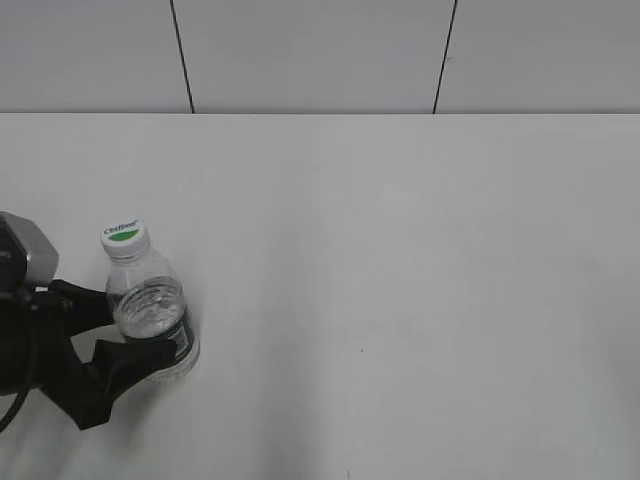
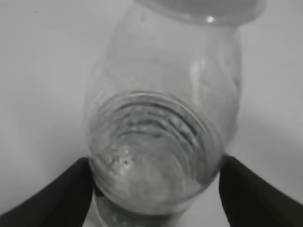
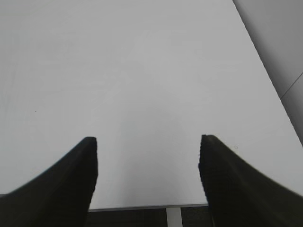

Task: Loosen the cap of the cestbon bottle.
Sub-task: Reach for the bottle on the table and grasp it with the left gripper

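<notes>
Reading "Cestbon" in green on the white cap (image 1: 124, 236), the cestbon bottle (image 1: 152, 315) stood upright near the table (image 1: 400, 250)'s left edge, pinched by the left claw (image 1: 122, 322). Only the right wrist view showed the right claw (image 3: 147, 177), spread wide, holding nothing.

Evenly lit, bright and diffuse from above, with no hard shadows anywhere. Only a soft grey shade on the table (image 1: 400, 300) just right of the cestbon bottle (image 1: 152, 318) and beneath the left gripper (image 1: 118, 325). Exterior view fairly sharp, slightly washed out; green mark on the cap (image 1: 124, 236) readable. Left wrist view badly out of focus and nearly colourless: bottle (image 2: 156, 146) blurred, cap (image 2: 199, 9) a pale smear at the top edge with one small glint. Right wrist view clean, right gripper (image 3: 147, 179) fingers dark and soft-edged, faint shade on the table between them.
</notes>
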